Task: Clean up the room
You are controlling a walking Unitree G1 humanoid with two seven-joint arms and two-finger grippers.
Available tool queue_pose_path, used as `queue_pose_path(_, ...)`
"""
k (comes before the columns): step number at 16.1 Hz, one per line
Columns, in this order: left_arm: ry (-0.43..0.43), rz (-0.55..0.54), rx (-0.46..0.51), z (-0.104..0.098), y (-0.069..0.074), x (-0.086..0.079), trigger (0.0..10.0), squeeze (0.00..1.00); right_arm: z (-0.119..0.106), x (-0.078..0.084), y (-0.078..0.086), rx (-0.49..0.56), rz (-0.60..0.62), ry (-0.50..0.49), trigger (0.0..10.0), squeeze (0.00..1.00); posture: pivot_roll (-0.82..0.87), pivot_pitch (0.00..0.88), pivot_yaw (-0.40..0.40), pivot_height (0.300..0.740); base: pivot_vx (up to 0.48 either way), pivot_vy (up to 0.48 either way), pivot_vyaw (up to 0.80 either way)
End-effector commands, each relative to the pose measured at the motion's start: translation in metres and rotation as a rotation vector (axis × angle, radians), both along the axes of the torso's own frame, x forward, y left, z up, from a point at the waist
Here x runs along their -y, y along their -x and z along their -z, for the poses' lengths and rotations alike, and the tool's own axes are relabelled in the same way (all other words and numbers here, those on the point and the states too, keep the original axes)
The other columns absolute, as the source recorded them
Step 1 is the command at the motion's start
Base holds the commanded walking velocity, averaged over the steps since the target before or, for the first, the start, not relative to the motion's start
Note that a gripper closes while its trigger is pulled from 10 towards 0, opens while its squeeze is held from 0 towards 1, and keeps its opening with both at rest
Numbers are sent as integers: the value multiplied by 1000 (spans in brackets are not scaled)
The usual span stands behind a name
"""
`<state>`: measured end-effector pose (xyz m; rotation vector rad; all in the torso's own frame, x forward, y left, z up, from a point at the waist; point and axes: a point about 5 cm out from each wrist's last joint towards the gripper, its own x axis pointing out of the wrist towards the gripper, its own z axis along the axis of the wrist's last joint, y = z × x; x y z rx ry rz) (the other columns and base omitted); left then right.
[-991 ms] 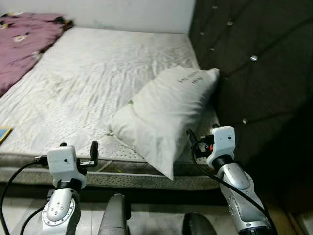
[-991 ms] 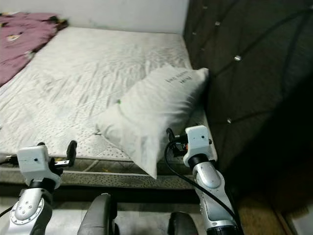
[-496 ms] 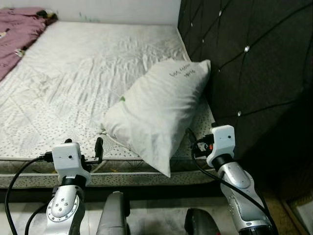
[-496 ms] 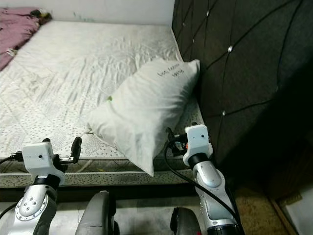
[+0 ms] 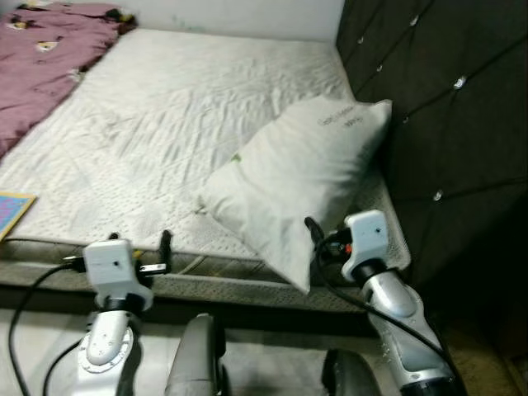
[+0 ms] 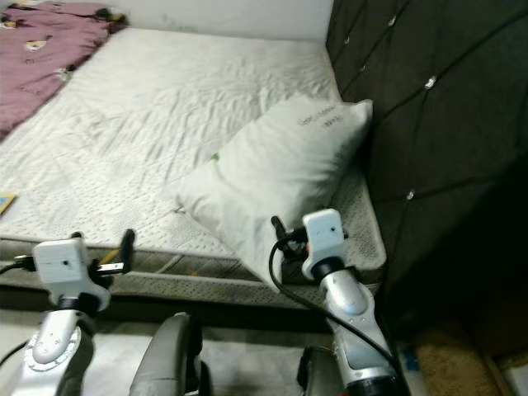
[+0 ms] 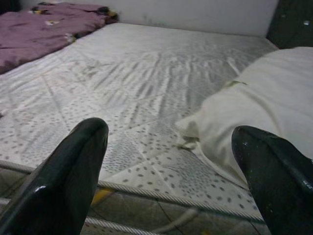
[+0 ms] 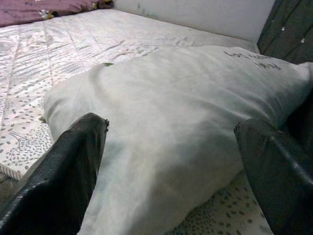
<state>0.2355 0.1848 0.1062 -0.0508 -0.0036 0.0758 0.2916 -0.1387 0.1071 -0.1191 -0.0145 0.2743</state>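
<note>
A white pillow with dark lettering lies tilted on the bare patterned mattress, its top against the dark headboard. The pillow's lower corner hangs over the mattress's near edge. My right gripper is open, level with that edge and right beside the lower corner; in the right wrist view the pillow spreads just ahead of the right gripper. My left gripper is open and empty, held before the mattress edge to the pillow's left. A purple blanket is heaped at the far left.
The tufted headboard walls off the right side. A colourful flat thing lies at the mattress's near left edge. A white wall runs behind the bed. Pale floor shows below, beside my own legs.
The camera has swung left, so the blanket and the colourful flat thing show again. Both arms keep about the same pose, fingers still open; the pillow's corner now sits closer to the right gripper.
</note>
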Motion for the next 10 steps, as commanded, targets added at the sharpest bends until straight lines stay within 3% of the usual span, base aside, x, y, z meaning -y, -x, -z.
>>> queue_pose_path(1,-1,11,-1,0,-2,2,10000,0,1,4,0,-1,16,-10,10000,0,37,103,-23,601,0,0,0)
queue_pose_path(10,7,35,12,0,-5,6,10000,0,1,2,-2,3,7,-21,10000,0,42,94,-26,582,0,0,0)
